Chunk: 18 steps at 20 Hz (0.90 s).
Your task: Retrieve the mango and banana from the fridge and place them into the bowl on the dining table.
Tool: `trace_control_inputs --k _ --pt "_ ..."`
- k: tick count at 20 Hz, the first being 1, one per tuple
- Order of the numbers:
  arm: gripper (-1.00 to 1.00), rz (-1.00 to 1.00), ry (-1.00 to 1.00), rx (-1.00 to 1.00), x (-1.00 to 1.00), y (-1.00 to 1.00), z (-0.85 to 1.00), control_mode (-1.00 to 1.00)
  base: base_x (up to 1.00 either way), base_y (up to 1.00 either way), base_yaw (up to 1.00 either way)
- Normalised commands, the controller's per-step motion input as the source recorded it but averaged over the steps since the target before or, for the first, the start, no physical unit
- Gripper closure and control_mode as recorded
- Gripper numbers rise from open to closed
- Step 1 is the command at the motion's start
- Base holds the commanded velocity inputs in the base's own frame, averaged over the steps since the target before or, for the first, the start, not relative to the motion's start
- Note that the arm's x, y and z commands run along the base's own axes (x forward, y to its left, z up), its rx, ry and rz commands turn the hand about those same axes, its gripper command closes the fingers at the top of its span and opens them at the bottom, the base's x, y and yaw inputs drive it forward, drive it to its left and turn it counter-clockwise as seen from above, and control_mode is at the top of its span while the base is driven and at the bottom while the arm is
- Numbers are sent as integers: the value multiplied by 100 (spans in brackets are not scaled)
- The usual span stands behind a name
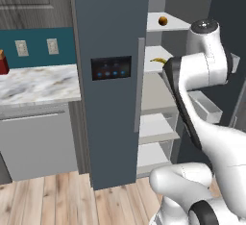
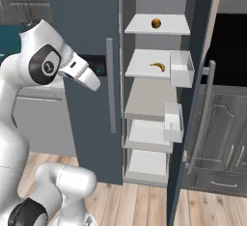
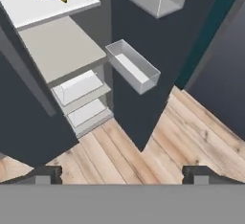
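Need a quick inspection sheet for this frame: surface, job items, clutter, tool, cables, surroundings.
Surface: white fridge shelves, right door open.
Job's things: mango on top shelf; banana on shelf below; both untouched. Fridge left door shut.
Clutter: red item at counter edge, too cropped to identify.
Tool: tool open, empty, raised in front of the fridge, pointing down toward the wood floor.
Cables: nothing seen.
Surroundings: door bins, grey cabinets, wall outlets.

Light wood plank floor point(image 1: 57, 195). Grey cabinets point(image 1: 38, 144) under marble counter point(image 1: 38, 82). Teal backsplash point(image 1: 36, 48) with two wall outlets point(image 1: 21, 47).
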Motion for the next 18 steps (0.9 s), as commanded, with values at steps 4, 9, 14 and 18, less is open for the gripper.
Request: trace_control_inputs --k 4,9,14,18 --pt "-100 32 -10 0 -20 26 0 -100 0 0 0" --pt "-100 27 -15 0 -5 19 0 -100 0 0 0" --pt "-100 22 -8 0 -7 13 0 -100 0 0 0" --pt "-100 21 -5 0 -16 25 2 -100 0 0 0"
